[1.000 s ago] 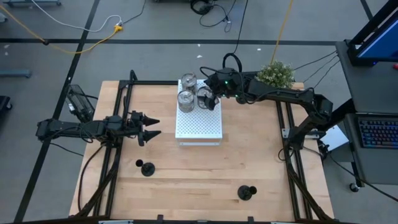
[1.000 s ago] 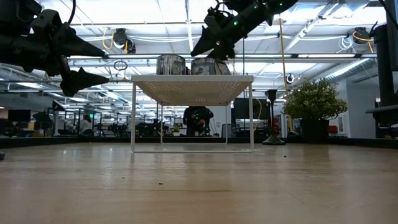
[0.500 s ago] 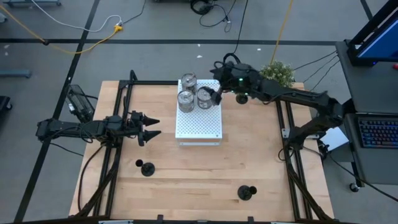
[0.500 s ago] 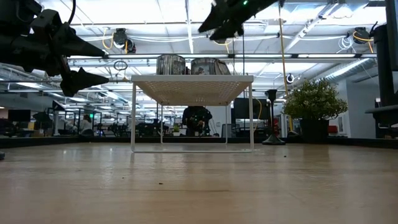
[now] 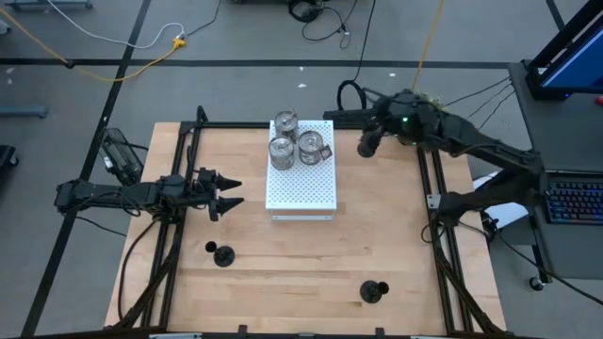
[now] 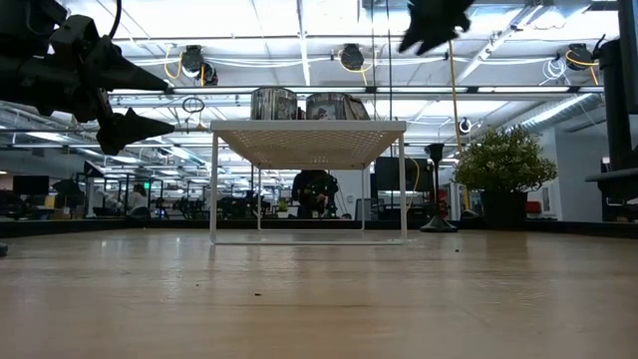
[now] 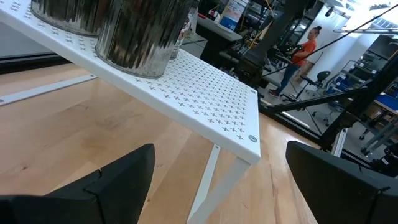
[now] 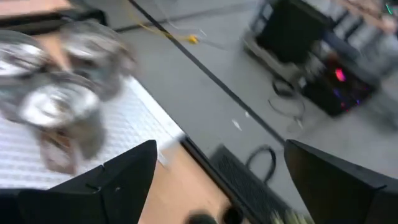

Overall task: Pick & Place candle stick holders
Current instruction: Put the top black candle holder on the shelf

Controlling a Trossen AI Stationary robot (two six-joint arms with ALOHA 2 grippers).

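Note:
Three shiny silver candle stick holders (image 5: 285, 123) (image 5: 281, 151) (image 5: 312, 146) stand on the far part of the white perforated board (image 5: 301, 193). Two black holders (image 5: 222, 254) (image 5: 374, 291) stand on their round bases on the wooden table nearer the front. A third black holder (image 6: 436, 187) shows beside the plant in the low view. My right gripper (image 5: 366, 146) hangs open in the air to the right of the board, high above it (image 6: 434, 20), with nothing between its fingers. My left gripper (image 5: 228, 191) waits open left of the board, pointing level at it.
A green bushy plant (image 6: 503, 160) stands at the table's far right corner, partly under my right arm in the high view. The board stands on thin white legs (image 6: 214, 184) with room beneath it. Black frame rails (image 5: 179, 179) run along both table sides.
My right gripper has drawn away from the silver holders on the board, going toward the table's right edge and rising, and has tipped closer to level. The three silver holders stay standing on the board.

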